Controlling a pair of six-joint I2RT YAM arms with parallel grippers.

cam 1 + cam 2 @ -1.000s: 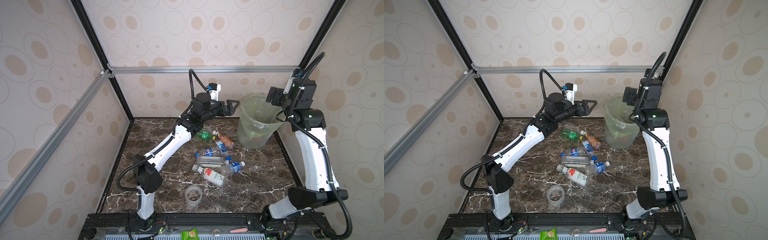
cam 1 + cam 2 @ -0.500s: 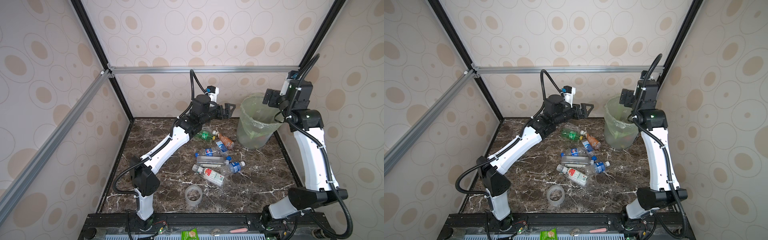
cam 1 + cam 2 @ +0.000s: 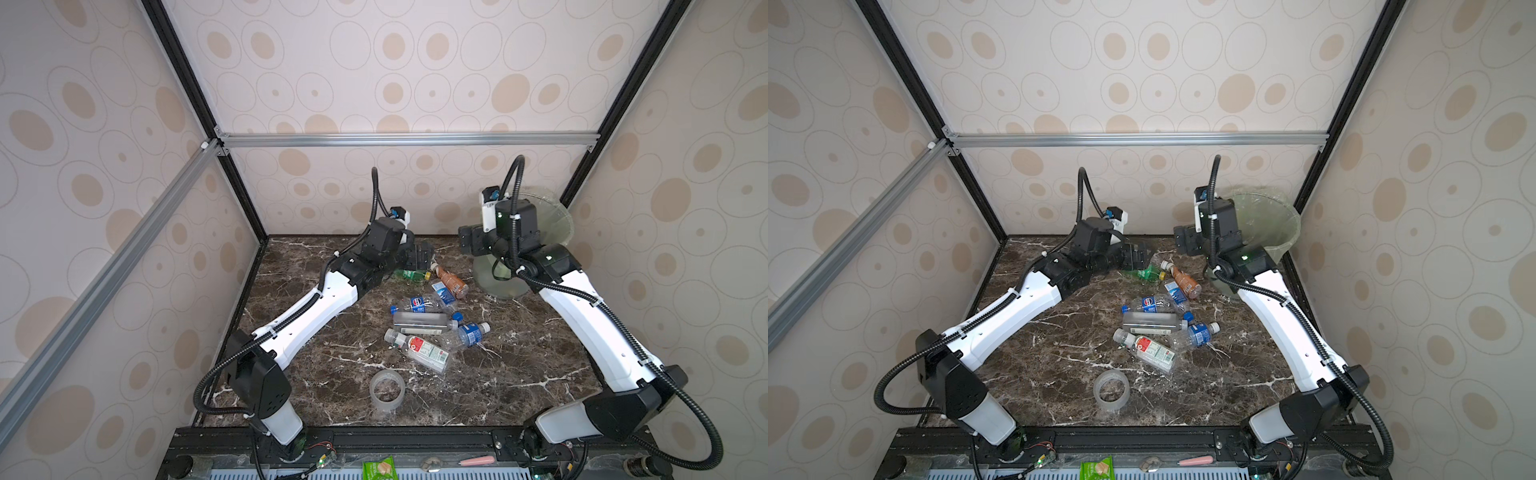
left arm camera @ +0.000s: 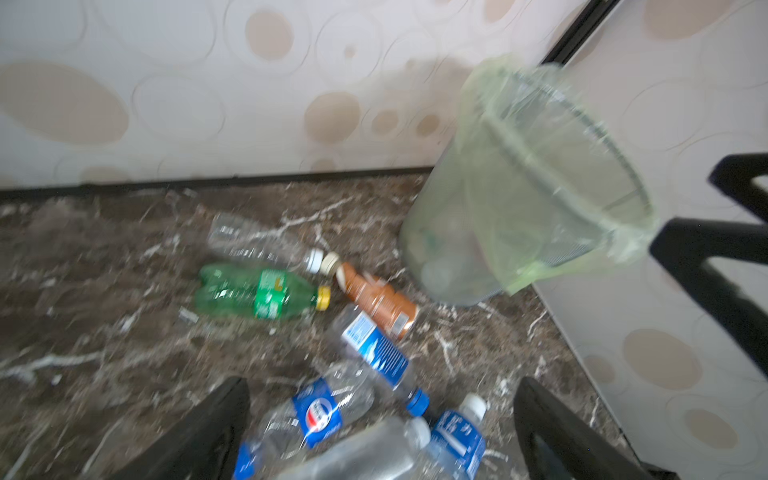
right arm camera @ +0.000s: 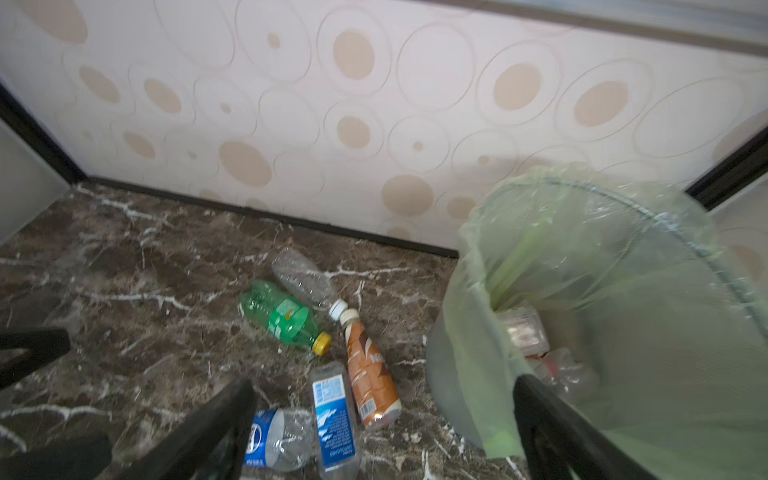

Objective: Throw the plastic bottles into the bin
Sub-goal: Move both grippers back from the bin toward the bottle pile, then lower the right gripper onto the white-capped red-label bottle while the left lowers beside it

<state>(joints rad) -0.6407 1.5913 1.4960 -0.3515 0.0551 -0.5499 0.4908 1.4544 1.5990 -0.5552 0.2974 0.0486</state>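
Several plastic bottles lie on the dark marble floor: a green one [image 3: 409,274] [image 4: 257,291], a brown one [image 3: 453,283] [image 5: 368,374], and clear blue-labelled ones [image 3: 417,303] [image 3: 1200,334]. The bin [image 3: 555,220] [image 3: 1277,224] [image 5: 623,299] stands in the back right corner, with crushed bottles [image 5: 521,328] inside. My left gripper [image 3: 420,257] [image 4: 382,386] hangs open and empty above the bottles at the back. My right gripper [image 3: 471,245] [image 5: 382,386] is open and empty too, just left of the bin, over the brown bottle.
A clear tape roll [image 3: 386,388] [image 3: 1111,390] stands near the front of the floor. Patterned walls and black frame posts close in the back and both sides. The two grippers face each other closely at the back.
Both grippers have dropped from bin-rim height. The left one has pulled back left and down over the back bottles. The right one has swung left off the bin and lower.
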